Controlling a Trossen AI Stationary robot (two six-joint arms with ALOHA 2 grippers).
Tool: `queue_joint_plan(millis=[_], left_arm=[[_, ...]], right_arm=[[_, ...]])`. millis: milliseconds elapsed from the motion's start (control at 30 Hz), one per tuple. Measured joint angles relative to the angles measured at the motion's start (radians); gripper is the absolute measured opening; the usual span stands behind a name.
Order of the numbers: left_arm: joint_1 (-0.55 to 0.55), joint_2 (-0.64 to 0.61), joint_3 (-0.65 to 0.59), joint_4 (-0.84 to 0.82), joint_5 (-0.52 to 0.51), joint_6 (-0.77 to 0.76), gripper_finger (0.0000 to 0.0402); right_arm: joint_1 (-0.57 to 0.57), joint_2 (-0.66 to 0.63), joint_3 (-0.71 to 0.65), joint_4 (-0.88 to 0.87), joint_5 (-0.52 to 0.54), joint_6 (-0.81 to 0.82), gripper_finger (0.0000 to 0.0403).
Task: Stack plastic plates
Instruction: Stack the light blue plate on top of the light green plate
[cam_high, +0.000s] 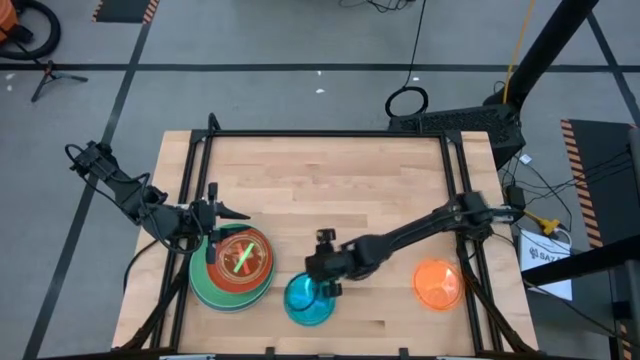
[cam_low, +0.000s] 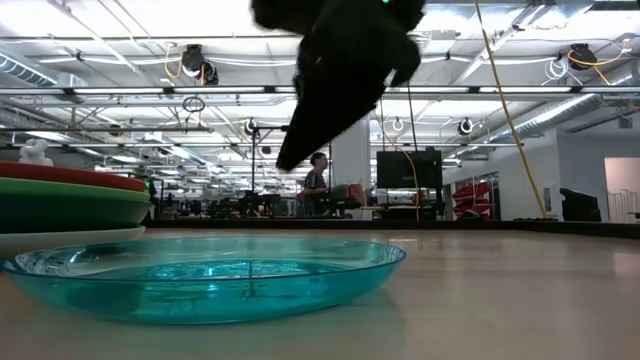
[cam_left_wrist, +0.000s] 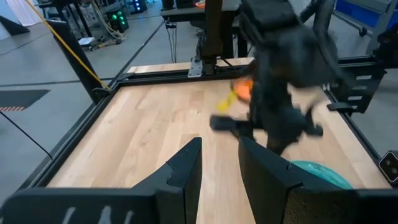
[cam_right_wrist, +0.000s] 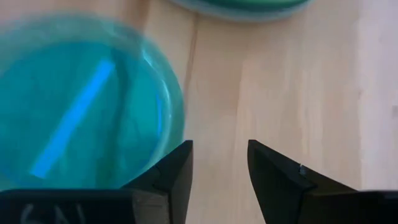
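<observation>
Right gripper (cam_high: 322, 272), fingers parted and empty, hovers just beside the cyan plate (cam_high: 308, 299). Left gripper (cam_high: 222, 213), fingers parted, empty, hovers high above the table. Large letters on the white box at the right.

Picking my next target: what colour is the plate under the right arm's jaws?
Translucent cyan plate; the right wrist view shows it best.
</observation>
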Motion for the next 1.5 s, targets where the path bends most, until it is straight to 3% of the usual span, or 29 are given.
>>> queue_joint_plan(millis=[133,267,367,467,767,1033,1133,1333,1500], left_arm=[[0.000,0.000,0.000,-0.004,0.000,0.001,0.0113],[0.000,0.000,0.000,-0.004,0.000,0.001,0.0113],[0.000,0.000,0.000,-0.004,0.000,0.001,0.0113],[0.000,0.000,0.000,-0.004,0.000,0.002,0.0113],[0.000,0.000,0.000,-0.005,0.000,0.011,0.0113],[0.000,0.000,0.000,-0.004,0.000,0.014,0.0113],[0.000,0.000,0.000,-0.005,-0.001,0.016,0.0113],[0.000,0.000,0.000,-0.006,-0.001,0.017,0.0113],[0.000,0.000,0.000,-0.007,-0.001,0.016,0.0113]], right_arm=[[-0.005,-0.166,-0.281,0.339,-0.003,0.030,0.0144],[-0.013,-0.253,-0.559,0.761,-0.030,0.085,0.0144],[-0.029,-0.253,-0.699,1.014,-0.058,0.136,0.0144],[-0.047,-0.241,-0.756,1.128,-0.080,0.177,0.0144],[-0.046,-0.238,-0.759,1.130,-0.081,0.175,0.0144],[-0.032,-0.144,-0.713,1.157,-0.083,0.187,0.0144],[-0.034,-0.099,-0.629,1.089,-0.118,0.180,0.0144],[-0.035,-0.041,-0.454,0.780,-0.133,0.154,0.0144],[-0.035,-0.031,-0.409,0.717,-0.133,0.158,0.0144]])
